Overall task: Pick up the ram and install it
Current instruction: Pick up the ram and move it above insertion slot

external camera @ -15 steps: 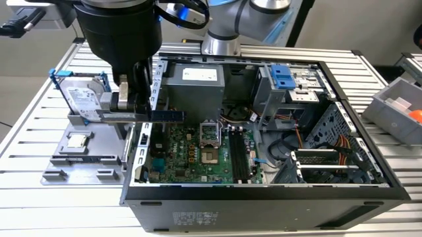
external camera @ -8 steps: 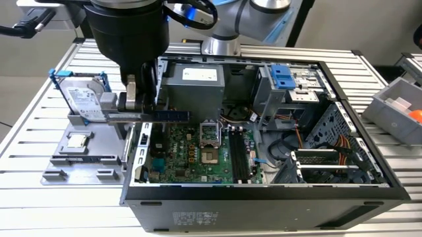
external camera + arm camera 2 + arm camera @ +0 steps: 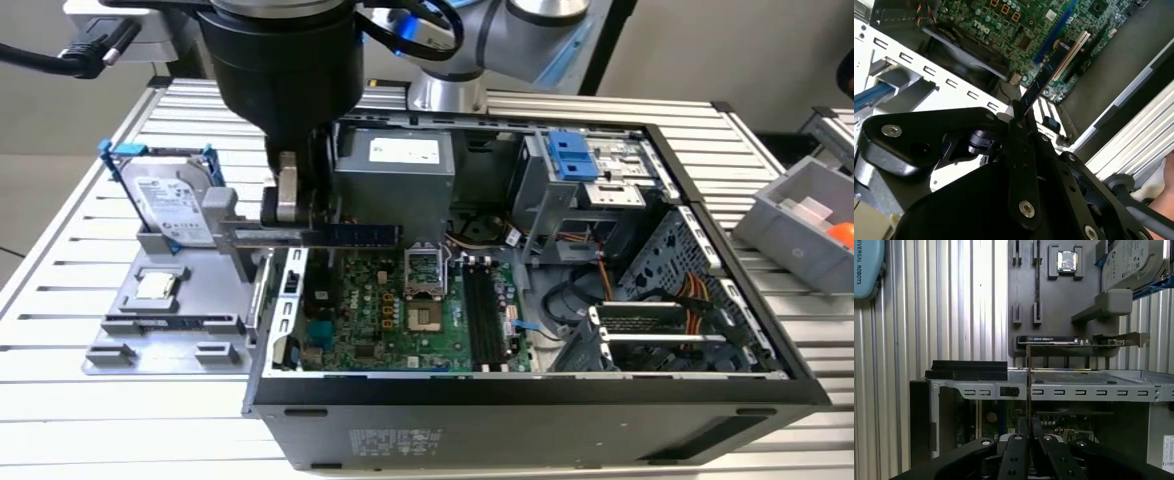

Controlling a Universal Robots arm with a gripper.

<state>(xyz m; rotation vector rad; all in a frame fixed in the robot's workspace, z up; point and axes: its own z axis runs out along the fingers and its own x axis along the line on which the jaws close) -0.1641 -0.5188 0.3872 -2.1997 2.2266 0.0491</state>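
- The gripper is clamped shut on the ram, its two dark fingers pressing the thin board from both sides, as the first wrist view shows edge-on.
- The ram hangs level in the air, over the side wall of the open computer case that lies on the exterior view's left, its free end reaching in above the motherboard.
- The black memory slots lie lower and farther toward the exterior view's right, well apart from the ram, with open air over them.
- A tall grey metal box stands just behind the ram's free end.
- Outside that wall, near the gripper, sits a grey moulded tray holding a silver hard drive in a blue-handled frame and a small square processor chip.
- The ram is a flat, narrow, dark blue-green strip; the motherboard is green and densely studded.
- The case walls are perforated sheet metal with sharp folded rims; the table is ribbed aluminium slats.
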